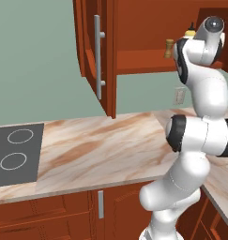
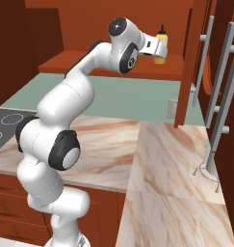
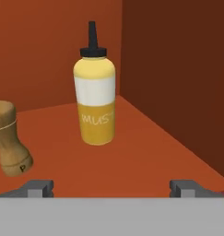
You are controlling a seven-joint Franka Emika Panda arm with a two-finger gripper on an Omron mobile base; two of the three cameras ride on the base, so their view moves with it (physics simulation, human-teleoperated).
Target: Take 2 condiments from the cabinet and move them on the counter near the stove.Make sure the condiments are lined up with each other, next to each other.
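Inside the open cabinet (image 1: 139, 61), a yellow squeeze bottle (image 3: 95, 92) with a black nozzle stands upright on the shelf (image 3: 132, 152). A shorter wooden shaker (image 3: 9, 143) stands to its left. My gripper (image 3: 112, 189) is open and empty, its fingertips (image 3: 39, 188) wide apart, short of the bottle and pointing at it. From the right base view, the gripper (image 2: 156, 48) reaches into the cabinet just before the bottle (image 2: 161, 36). From the left base view, the shaker (image 1: 169, 48) shows on the shelf and the bottle's top (image 1: 191, 32) peeks past my arm. The stove (image 1: 14, 152) lies far left on the counter (image 1: 96, 150).
The cabinet door (image 1: 94, 51) with its silver handle (image 1: 97, 56) hangs open over the counter. A wall outlet (image 1: 179, 95) sits below the shelf. Tall silver bars (image 2: 219, 96) and a wire foot (image 2: 207, 171) stand at the counter's right end. The cabinet's side wall (image 3: 178, 69) is close right of the bottle.
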